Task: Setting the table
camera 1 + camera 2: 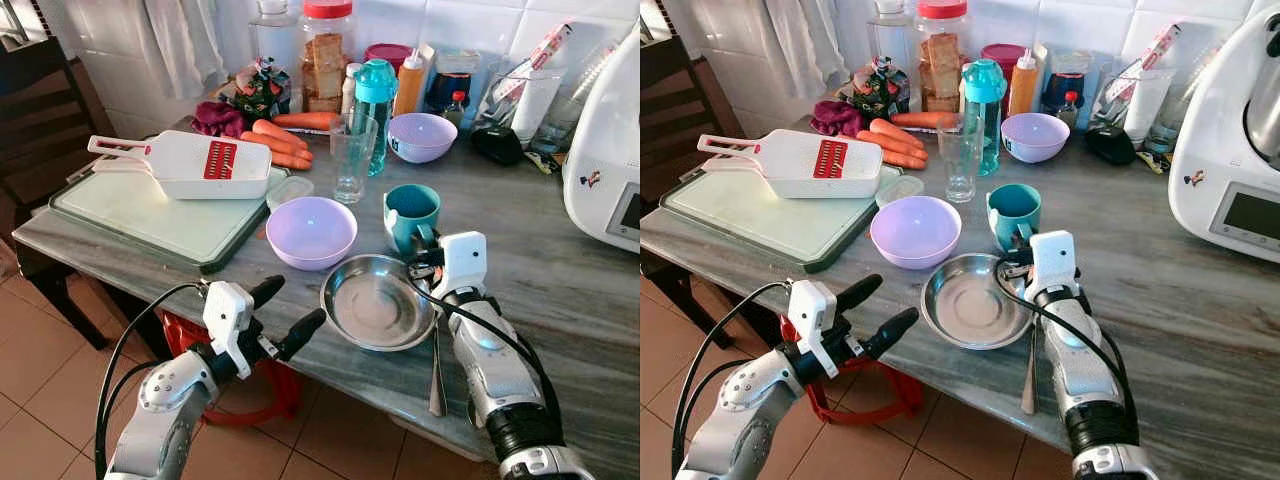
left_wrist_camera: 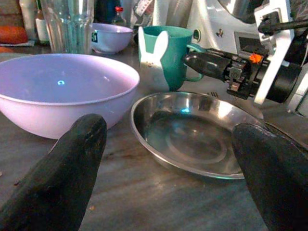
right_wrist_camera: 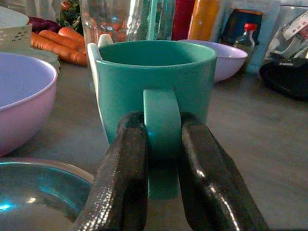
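Observation:
A teal mug point(image 1: 412, 212) stands on the grey stone table point(image 1: 560, 290), just behind a steel dish point(image 1: 375, 302). My right gripper point(image 3: 162, 139) is shut on the mug's handle point(image 3: 161, 134), one black finger on each side. A lilac bowl point(image 1: 311, 230) sits to the left of the mug. To the right of the dish, a spoon point(image 1: 438, 370) lies partly under my right arm. My left gripper point(image 1: 297, 302) hangs open at the table's front edge, left of the dish and pointing toward it, with nothing between its fingers point(image 2: 72, 163).
A cutting board point(image 1: 150, 215) with a white slicer point(image 1: 190, 165) fills the table's left. Behind are a glass point(image 1: 352, 155), carrots point(image 1: 285, 140), a second lilac bowl point(image 1: 420, 137), a teal bottle point(image 1: 375, 100) and jars. A white appliance point(image 1: 605, 160) stands right; a dark chair point(image 1: 40, 110) left.

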Robot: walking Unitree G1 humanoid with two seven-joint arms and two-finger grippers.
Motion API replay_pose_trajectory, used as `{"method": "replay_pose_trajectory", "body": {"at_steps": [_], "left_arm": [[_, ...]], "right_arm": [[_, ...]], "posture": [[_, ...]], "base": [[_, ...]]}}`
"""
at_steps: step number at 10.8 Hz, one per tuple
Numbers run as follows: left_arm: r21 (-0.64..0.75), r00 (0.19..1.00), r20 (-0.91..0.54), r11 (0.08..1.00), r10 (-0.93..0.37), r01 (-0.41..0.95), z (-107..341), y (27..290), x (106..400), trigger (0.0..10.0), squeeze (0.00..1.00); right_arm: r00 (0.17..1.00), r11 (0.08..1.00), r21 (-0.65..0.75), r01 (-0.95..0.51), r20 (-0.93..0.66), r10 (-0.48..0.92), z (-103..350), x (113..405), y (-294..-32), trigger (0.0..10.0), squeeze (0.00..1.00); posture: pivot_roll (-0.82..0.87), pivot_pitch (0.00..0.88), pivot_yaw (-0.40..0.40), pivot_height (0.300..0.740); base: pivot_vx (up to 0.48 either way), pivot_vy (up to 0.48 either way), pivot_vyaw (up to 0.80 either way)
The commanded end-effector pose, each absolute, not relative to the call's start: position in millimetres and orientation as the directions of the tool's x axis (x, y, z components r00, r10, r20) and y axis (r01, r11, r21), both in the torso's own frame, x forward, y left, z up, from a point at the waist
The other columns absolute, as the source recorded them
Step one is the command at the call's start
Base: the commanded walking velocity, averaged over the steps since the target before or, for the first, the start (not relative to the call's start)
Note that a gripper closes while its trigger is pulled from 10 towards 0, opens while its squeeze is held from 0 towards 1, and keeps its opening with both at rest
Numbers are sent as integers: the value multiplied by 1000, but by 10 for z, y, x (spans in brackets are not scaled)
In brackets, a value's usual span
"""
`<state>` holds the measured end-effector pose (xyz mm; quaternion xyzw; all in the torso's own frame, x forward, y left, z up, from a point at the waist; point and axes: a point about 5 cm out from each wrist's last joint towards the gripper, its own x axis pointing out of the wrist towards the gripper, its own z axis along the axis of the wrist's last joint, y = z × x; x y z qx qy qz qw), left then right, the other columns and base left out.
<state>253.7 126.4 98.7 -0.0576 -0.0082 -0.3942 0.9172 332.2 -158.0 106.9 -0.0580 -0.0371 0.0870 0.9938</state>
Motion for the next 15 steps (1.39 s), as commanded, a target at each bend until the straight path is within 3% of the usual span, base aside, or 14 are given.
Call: {"method": "replay_pose_trajectory", "body": {"at_steps": [1, 2, 3, 11, 15], "left_arm": [[-80, 676, 49, 672, -735, 736, 1006, 1263, 2541, 10000, 0], [-79, 677, 50, 672, -735, 736, 1012, 1258, 2542, 10000, 0], [-79, 676, 51, 672, -735, 736, 1014, 1250, 2543, 10000, 0], [-86, 678, 54, 673, -733, 734, 1013, 1199, 2549, 10000, 0], [-68, 711, 65, 708, -700, 703, 1044, 1224, 2637, 10000, 0]], "right_arm": [[978, 977, -116, -177, 90, 188, 1117, 3350, -1548, 10000, 0], [980, 979, -113, -170, 84, 180, 1088, 3338, -1562, 10000, 804], [980, 979, -111, -168, 84, 178, 1082, 3334, -1573, 10000, 1000], [977, 985, -116, -127, 158, 145, 1292, 3303, -1638, 10000, 1000], [971, 967, -202, -153, 152, 185, 1294, 3057, -1496, 10000, 1000]], "posture": [[52, 26, 20, 740], [52, 25, 20, 740], [50, 24, 20, 740], [41, 20, 15, 740], [35, 12, 17, 740]], "base": [[0, 0, 0], [0, 0, 0], [0, 0, 0], [0, 0, 0], [0, 0, 0]]}}
